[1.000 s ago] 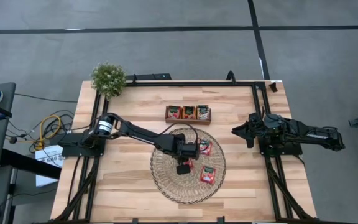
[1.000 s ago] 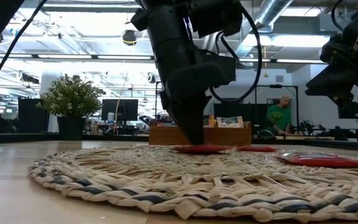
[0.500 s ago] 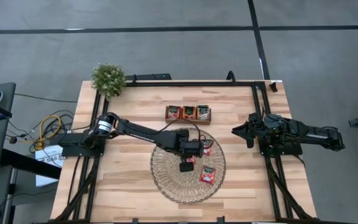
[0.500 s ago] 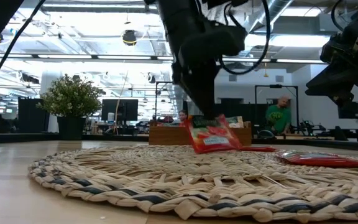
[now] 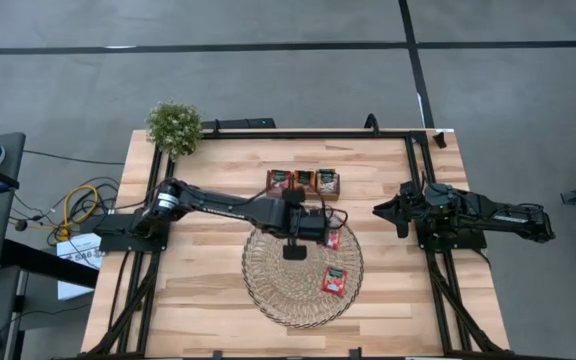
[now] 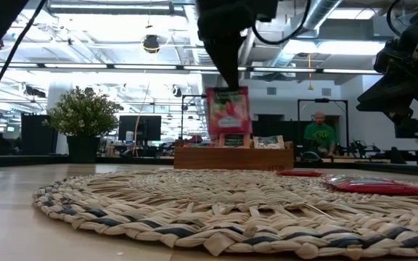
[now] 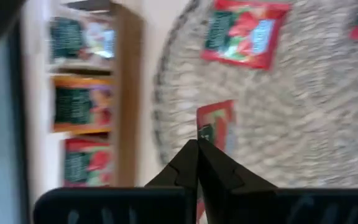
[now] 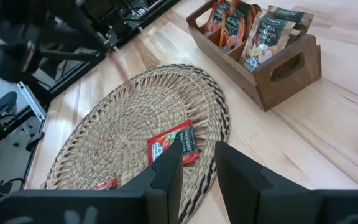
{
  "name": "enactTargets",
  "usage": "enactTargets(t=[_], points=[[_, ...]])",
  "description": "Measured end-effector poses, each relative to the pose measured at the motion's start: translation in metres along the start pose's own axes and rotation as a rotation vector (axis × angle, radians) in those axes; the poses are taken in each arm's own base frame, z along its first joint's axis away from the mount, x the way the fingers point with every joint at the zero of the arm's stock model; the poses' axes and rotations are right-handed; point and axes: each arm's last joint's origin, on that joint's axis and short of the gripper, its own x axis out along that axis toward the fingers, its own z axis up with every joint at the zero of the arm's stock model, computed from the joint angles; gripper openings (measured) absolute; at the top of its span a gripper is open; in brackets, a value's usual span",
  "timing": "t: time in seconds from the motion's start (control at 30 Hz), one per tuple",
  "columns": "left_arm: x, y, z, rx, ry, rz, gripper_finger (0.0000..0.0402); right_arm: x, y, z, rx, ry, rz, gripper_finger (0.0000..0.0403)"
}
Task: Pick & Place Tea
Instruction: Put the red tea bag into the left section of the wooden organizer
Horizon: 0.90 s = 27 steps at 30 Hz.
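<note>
My left hand [image 6: 227,81] pinches a red tea sachet [image 6: 228,112] by its top edge, dangling clear above the woven mat [image 6: 216,203], near the wooden tray [image 6: 231,157] where I reckon it belongs.

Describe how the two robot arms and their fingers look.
Both arms are dark, jointed links. The left arm has a silver-white ring near its base joint and a thin black cable looping by its wrist. The right arm is all black. The right fingers are flat dark slabs.
</note>
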Motion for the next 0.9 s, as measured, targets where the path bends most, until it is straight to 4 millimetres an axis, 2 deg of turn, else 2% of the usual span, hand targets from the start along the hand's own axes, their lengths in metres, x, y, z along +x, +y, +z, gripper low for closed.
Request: enactTargets(t=[0.2, 0.37, 0.63, 0.9], points=[[-0.007, 0.032, -0.002, 0.046, 0.068, 0.109, 0.0000, 0.000, 0.000, 0.000, 0.000, 0.000, 0.000, 0.0087], [0.001, 0.058, -0.007, 0.091, 0.133, 0.167, 0.0000, 0.000, 0.000, 0.000, 0.000, 0.000, 0.000, 0.0087], [0.017, 0.104, -0.015, 0.032, 0.201, 0.163, 0.0000, 0.000, 0.000, 0.000, 0.000, 0.000, -0.001, 0.0087], [0.029, 0.135, -0.021, -0.001, 0.213, 0.098, 0.0000, 0.000, 0.000, 0.000, 0.000, 0.000, -0.001, 0.0087]])
